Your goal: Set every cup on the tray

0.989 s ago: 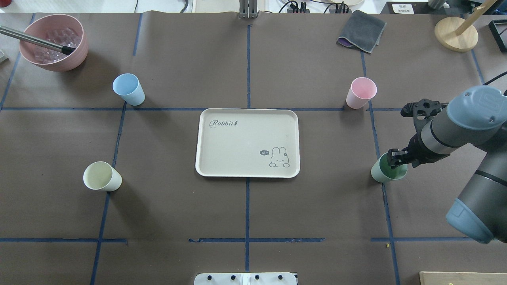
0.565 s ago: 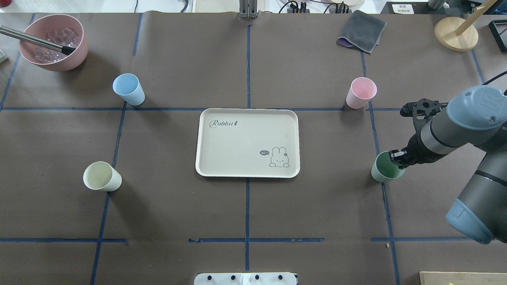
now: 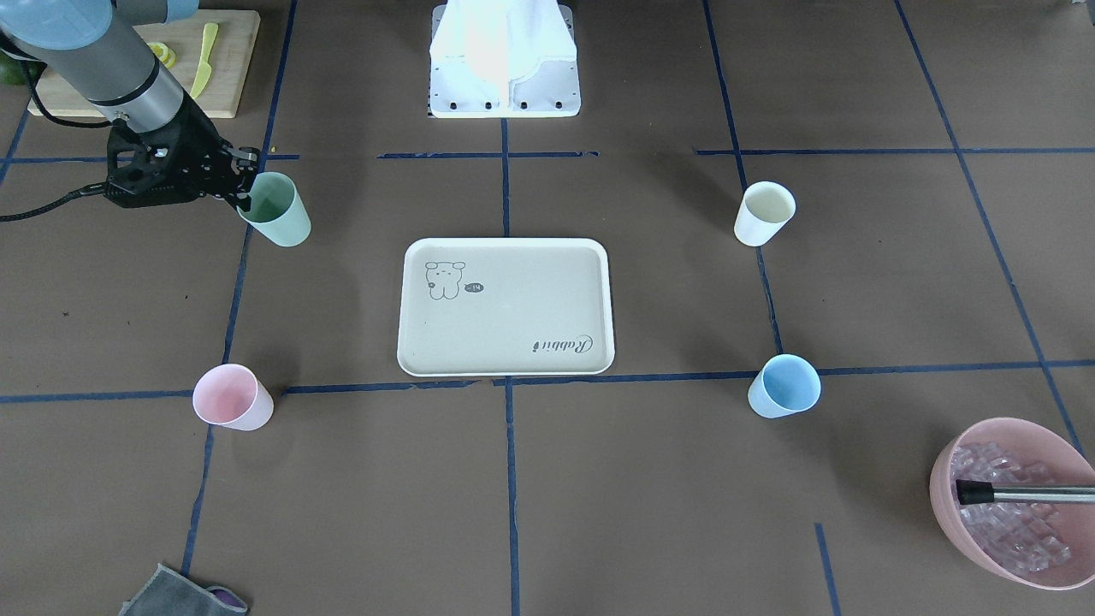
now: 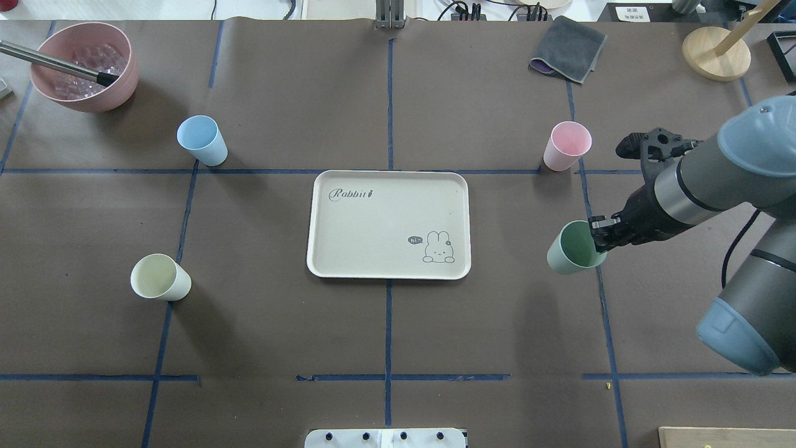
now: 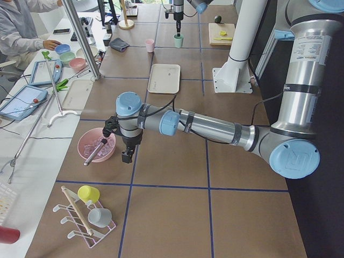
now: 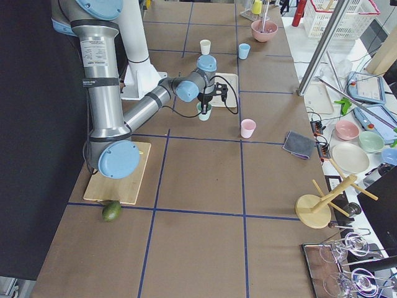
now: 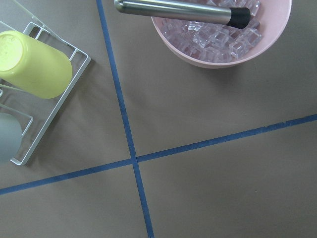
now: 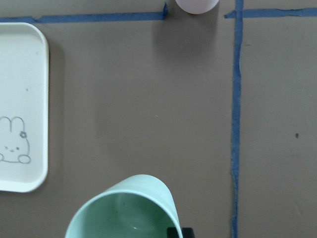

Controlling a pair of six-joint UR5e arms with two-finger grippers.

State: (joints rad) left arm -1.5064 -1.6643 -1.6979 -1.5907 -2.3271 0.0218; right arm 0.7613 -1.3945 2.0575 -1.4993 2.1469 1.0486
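The beige tray (image 4: 373, 224) (image 3: 513, 299) lies at the table's middle with nothing on it. My right gripper (image 4: 600, 233) (image 3: 245, 184) is shut on the rim of the mint green cup (image 4: 569, 252) (image 3: 278, 218) (image 8: 124, 213), which is upright and held to the right of the tray. The pink cup (image 4: 567, 146) (image 3: 231, 398), the blue cup (image 4: 202, 140) (image 3: 784, 387) and the cream cup (image 4: 160, 278) (image 3: 764, 214) stand upright on the table around the tray. My left gripper (image 5: 127, 156) hangs beside the pink bowl; it is open.
A pink bowl (image 4: 124, 74) of ice cubes with a metal-handled tool stands at the far left corner. A grey cloth (image 4: 567, 48) and a wooden stand (image 4: 715, 53) lie at the far right. A cutting board (image 3: 128, 68) sits near the robot's base, and a wire rack (image 7: 59, 99) holds a yellow cup.
My right gripper has carried the mint green cup to the left, toward the tray, from where it stood on the blue tape line. The other cups have not moved.
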